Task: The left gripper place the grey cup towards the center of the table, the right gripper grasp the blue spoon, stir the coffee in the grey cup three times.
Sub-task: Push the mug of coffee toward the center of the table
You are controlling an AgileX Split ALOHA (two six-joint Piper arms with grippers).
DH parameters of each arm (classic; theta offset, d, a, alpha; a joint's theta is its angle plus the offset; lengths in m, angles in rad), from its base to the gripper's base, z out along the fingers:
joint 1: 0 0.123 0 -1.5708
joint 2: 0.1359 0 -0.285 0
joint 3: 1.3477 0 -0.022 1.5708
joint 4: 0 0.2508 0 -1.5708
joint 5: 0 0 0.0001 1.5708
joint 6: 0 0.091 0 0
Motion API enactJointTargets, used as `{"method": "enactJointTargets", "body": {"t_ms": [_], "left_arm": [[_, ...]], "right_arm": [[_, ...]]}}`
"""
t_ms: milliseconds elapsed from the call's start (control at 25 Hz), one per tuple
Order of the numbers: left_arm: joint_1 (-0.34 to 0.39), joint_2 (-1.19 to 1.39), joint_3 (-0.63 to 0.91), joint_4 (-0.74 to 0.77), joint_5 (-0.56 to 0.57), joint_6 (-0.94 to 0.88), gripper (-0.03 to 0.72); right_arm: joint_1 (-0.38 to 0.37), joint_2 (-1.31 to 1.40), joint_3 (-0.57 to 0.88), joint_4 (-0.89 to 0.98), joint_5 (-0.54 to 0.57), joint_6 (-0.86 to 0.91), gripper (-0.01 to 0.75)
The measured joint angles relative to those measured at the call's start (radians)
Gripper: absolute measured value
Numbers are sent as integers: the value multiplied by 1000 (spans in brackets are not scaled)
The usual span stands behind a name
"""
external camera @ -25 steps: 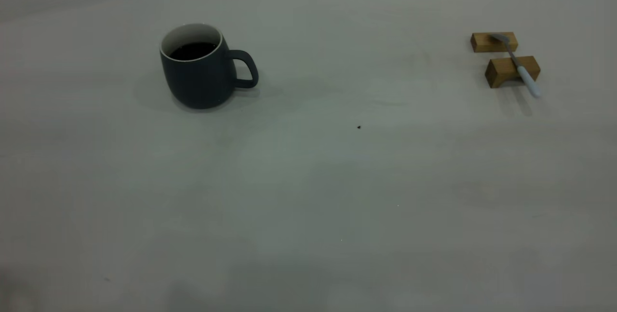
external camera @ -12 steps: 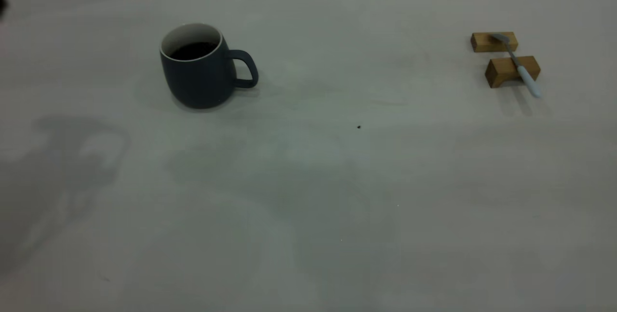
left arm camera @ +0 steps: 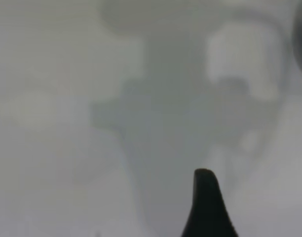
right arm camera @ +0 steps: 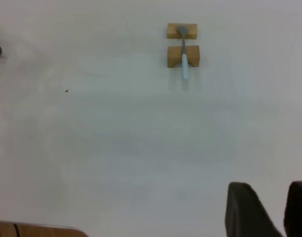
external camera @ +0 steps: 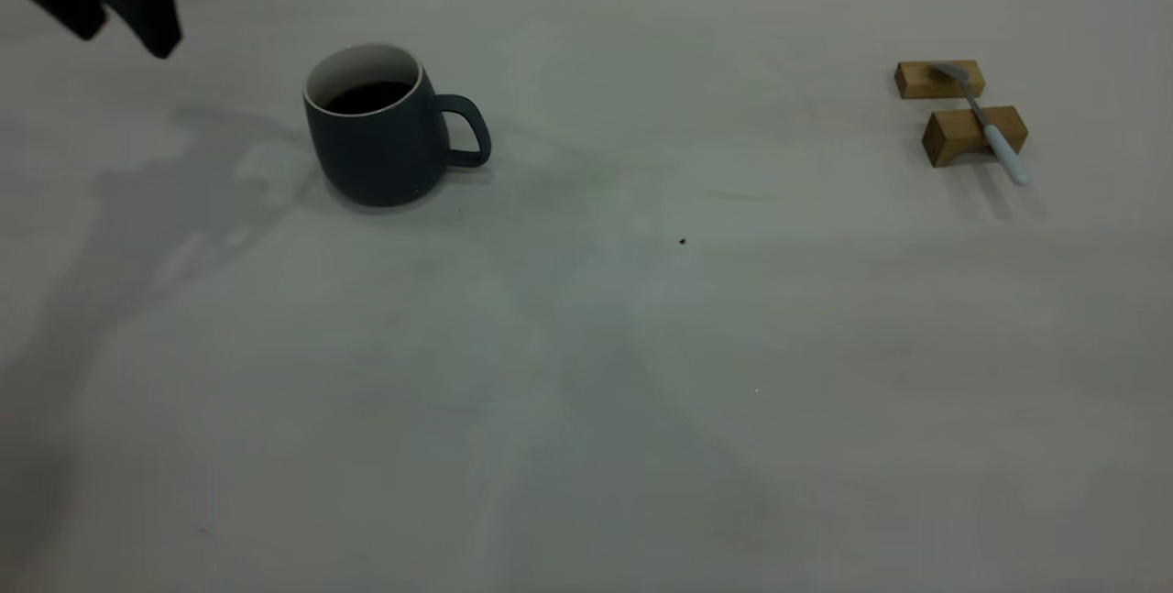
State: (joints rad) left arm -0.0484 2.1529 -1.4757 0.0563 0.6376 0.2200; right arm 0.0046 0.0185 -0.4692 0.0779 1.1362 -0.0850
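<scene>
The grey cup (external camera: 385, 139) stands upright on the table (external camera: 586, 373) at the back left, handle pointing right, with dark coffee (external camera: 367, 96) inside. My left gripper (external camera: 124, 29) hangs blurred at the top left corner, above and left of the cup, open and holding nothing; its wrist view shows one fingertip (left arm camera: 205, 192) over its own shadow. The blue spoon (external camera: 988, 127) lies across two wooden blocks at the back right, also seen as the spoon (right arm camera: 184, 63) from the right wrist. My right gripper (right arm camera: 284, 207) is far from it, open and holding nothing.
The far wooden block (external camera: 939, 80) holds the spoon's bowl, and the near block (external camera: 962, 137) holds its neck. A tiny dark speck (external camera: 682, 242) marks the middle of the table. A wooden edge (right arm camera: 37, 231) shows in the right wrist view.
My left gripper has come into the exterior view at the top left, moving right toward the cup. Its shadow has slid up to the cup. Cup and spoon have not moved.
</scene>
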Motion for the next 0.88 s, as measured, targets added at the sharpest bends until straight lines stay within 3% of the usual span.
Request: {"method": "enactJointTargets", "body": {"t_ms": [120, 320, 560, 880], "left_arm": [[2, 102, -134, -40, 61, 143, 585], [0, 216, -278, -88, 132, 543, 585], [-10, 275, -287, -168, 130, 1066, 585], [-13, 336, -287, -321, 96, 1421, 585]], "right_arm": [[0, 0, 0, 0, 0, 0, 238], [0, 0, 0, 0, 0, 0, 238], [0, 0, 0, 0, 0, 0, 238], [0, 0, 0, 0, 0, 0, 238]]}}
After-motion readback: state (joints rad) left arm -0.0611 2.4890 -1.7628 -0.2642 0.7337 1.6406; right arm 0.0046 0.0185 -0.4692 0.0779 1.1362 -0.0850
